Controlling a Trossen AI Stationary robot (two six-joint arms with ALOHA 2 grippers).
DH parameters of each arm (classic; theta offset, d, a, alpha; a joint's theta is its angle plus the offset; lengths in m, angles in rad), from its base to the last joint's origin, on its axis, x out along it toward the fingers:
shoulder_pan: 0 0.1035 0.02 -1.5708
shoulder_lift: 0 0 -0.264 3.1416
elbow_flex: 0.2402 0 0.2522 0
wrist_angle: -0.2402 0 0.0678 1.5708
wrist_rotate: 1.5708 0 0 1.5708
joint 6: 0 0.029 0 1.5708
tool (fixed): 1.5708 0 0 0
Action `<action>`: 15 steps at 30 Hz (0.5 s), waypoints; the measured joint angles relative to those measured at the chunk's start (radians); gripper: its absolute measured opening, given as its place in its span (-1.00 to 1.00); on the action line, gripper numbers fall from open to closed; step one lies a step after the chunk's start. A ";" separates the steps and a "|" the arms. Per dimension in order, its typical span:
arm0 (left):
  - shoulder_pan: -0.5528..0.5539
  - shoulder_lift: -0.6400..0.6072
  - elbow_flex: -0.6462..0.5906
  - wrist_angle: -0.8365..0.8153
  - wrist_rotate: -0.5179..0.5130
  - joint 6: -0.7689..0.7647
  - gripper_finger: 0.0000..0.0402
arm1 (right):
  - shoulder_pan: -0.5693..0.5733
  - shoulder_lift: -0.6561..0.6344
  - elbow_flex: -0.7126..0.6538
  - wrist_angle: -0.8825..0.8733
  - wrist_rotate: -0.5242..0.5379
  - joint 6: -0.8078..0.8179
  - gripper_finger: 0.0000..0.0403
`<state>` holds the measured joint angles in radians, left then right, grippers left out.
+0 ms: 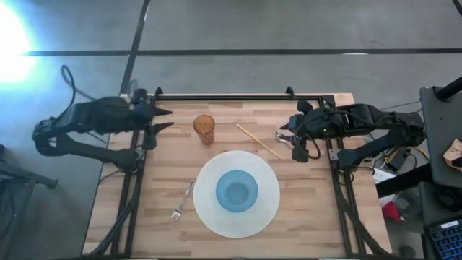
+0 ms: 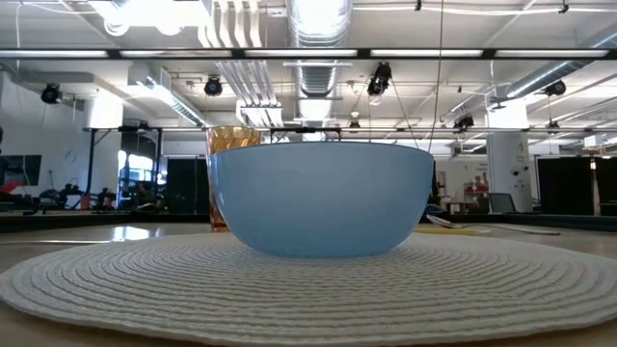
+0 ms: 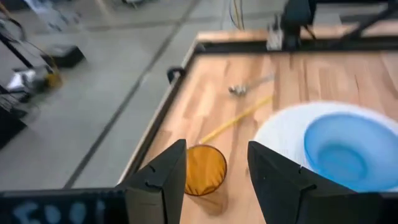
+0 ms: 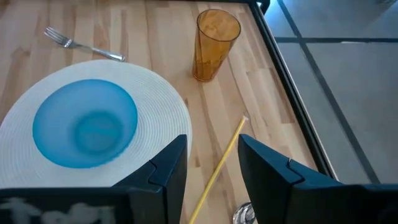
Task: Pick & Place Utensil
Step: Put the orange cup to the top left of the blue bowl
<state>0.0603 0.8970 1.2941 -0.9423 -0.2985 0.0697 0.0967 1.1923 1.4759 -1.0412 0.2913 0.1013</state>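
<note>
Left gripper (image 1: 167,119) open, empty, near amber cup (image 1: 204,129). Right gripper (image 1: 287,144) open above spoon (image 1: 282,134), beside chopstick (image 1: 258,141). Fork (image 1: 182,201) left of placemat (image 1: 267,209) holding blue bowl (image 1: 237,191).

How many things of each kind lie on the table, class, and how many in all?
Bowl: 1
Placemat: 1
Cup: 1
Fork: 1
Spoon: 1
Chopstick: 1
Total: 6
</note>
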 joint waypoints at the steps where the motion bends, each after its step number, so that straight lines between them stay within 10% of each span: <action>1: 0.034 0.028 0.020 -0.014 0.043 0.016 -0.18 | 0.000 0.000 0.003 -0.001 0.000 0.000 -0.33; 9: 0.310 0.243 0.072 -0.069 0.421 0.190 -0.18 | 0.000 -0.012 0.012 -0.002 0.000 0.004 -0.35; 15: 0.344 0.369 0.079 -0.133 0.456 0.327 -0.18 | 0.001 -0.022 0.011 -0.014 0.000 0.019 -0.31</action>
<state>0.4046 1.2664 1.3735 -1.0754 0.1573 0.3966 0.0973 1.1700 1.4872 -1.0556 0.2910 0.1200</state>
